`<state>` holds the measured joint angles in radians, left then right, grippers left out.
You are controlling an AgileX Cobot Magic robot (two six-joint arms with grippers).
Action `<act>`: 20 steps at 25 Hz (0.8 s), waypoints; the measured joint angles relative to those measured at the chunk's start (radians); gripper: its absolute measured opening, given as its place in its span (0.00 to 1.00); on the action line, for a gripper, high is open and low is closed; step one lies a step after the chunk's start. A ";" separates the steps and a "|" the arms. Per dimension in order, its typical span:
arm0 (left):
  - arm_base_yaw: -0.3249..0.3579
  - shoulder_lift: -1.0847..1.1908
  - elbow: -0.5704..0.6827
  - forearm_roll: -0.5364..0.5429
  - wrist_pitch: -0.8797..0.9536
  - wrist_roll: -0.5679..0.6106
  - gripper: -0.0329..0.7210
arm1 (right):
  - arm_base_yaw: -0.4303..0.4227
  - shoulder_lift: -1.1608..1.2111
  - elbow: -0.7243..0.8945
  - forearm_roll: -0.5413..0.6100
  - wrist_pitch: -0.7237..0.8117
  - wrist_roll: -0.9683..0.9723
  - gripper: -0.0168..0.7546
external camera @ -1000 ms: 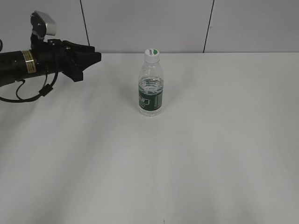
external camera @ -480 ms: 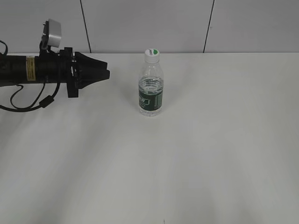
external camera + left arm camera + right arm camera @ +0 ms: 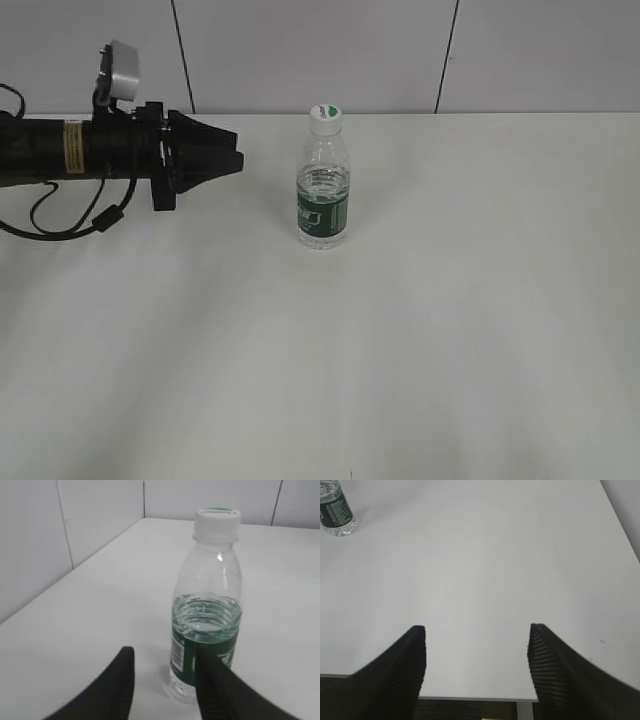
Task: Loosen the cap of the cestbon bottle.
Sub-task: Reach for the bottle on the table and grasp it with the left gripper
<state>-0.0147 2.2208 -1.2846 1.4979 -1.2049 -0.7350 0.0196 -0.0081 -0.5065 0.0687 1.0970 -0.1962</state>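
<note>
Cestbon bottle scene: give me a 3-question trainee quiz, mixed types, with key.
1. True or false: the cap is off the cestbon bottle.
2. Which hand is nearer the bottle? A) left hand B) right hand
3. Fill in: the bottle stands ___ on the table.

Key: 1 false, it sits on the neck. 2 A; both hands are open and hold nothing. 3 upright.

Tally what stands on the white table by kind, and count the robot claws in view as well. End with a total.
Cestbon bottle: 1
Cap, screwed on the bottle: 1
Claws: 2, the left claw open beside the bottle without touching it, the right claw open over bare table
Total: 4
</note>
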 joint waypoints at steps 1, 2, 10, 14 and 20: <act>-0.007 0.000 0.000 0.008 0.000 0.000 0.43 | 0.000 0.000 0.000 0.000 0.000 0.000 0.66; -0.015 0.000 0.000 0.012 0.000 0.000 0.48 | 0.000 0.000 0.000 0.000 0.000 0.000 0.66; -0.046 0.022 0.000 -0.016 -0.005 0.000 0.90 | 0.000 0.000 0.000 0.000 0.000 0.000 0.66; -0.070 0.072 0.000 -0.055 -0.004 0.011 0.90 | 0.000 0.000 0.000 0.000 0.000 0.000 0.66; -0.120 0.132 -0.021 -0.078 0.015 0.040 0.88 | 0.000 0.000 0.000 0.000 0.000 0.000 0.66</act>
<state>-0.1350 2.3525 -1.3055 1.4200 -1.1904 -0.6947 0.0196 -0.0081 -0.5065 0.0687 1.0970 -0.1962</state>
